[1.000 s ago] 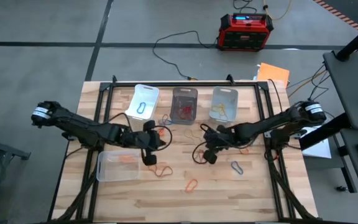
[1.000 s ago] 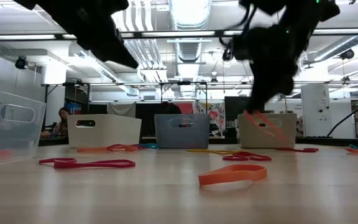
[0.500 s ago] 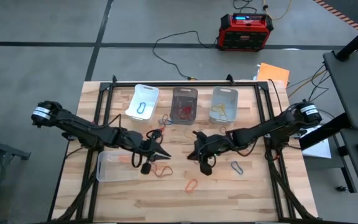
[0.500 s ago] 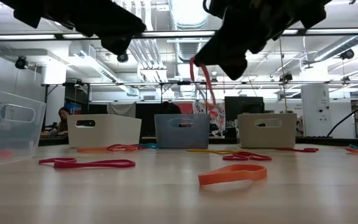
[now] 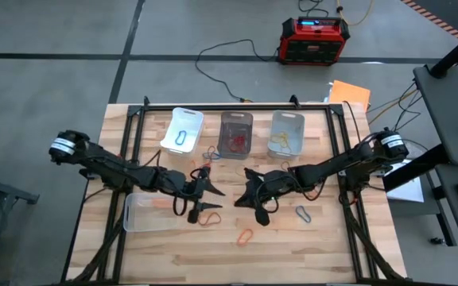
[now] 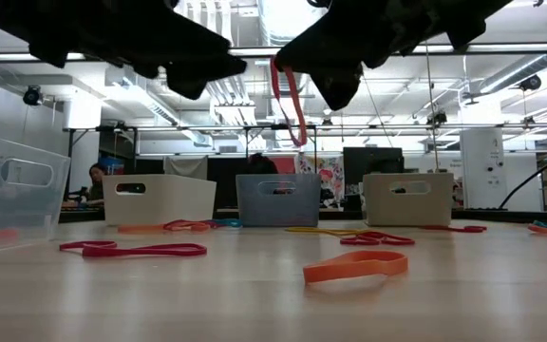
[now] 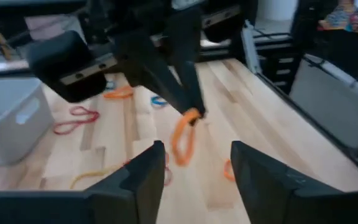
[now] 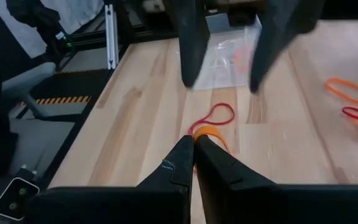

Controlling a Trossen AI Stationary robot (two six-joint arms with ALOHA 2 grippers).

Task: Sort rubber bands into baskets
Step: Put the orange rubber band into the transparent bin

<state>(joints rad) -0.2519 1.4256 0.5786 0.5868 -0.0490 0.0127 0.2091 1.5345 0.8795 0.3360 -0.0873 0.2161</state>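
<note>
High view gives you a pale wooden table (image 5: 293,246) on a grey floor, a red-and-black box (image 5: 314,40) with cables behind it. Low view looks across the boards into a lit workroom, a person (image 6: 93,182) seated far back.

Along the far edge you have a white basket (image 5: 183,129), a dark basket (image 5: 236,133) and a clear basket (image 5: 287,131); a second clear basket (image 5: 151,211) sits near the left arm.

Your right gripper (image 5: 245,193), over mid-table, has its fingers pressed together, pinching an orange band (image 8: 207,133) that hangs in the air. Facing it, your left gripper (image 5: 211,191) stands spread, holding nothing.

Loose rubber bands (image 5: 206,218) lie scattered beneath both arms, one orange (image 6: 355,267) nearest the low camera.
</note>
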